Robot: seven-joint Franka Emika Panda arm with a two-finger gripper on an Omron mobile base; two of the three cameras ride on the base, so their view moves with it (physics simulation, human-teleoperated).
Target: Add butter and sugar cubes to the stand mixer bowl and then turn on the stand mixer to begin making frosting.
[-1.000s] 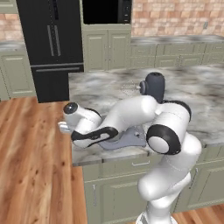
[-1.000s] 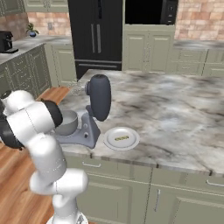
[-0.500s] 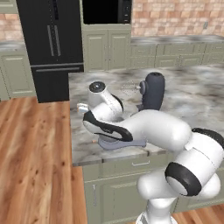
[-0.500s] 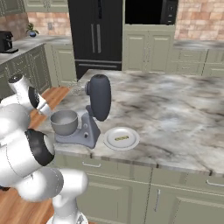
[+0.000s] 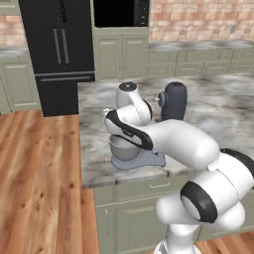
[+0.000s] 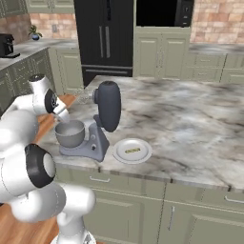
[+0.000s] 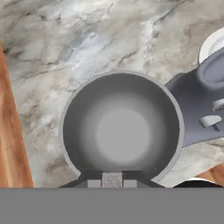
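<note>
Hovering over the stand mixer bowl, the gripper looks straight down into it, its tips pressed together on a small pale grey block that is probably a sugar cube, though it is too small to be sure. The bowl sits in the cradle of the stand mixer, whose dark head is tilted back, and its inside looks bare. What matters for the release is that the cube hangs directly above the bowl but close to the rim on the claw's side, not over the middle, so a slight shift toward the centre would be the safer drop. The butter lies on the white plate just beside the mixer's base, on the side away from the arm, its long axis running roughly left to right in the right base view, so the mixer stands between it and the claw
</note>
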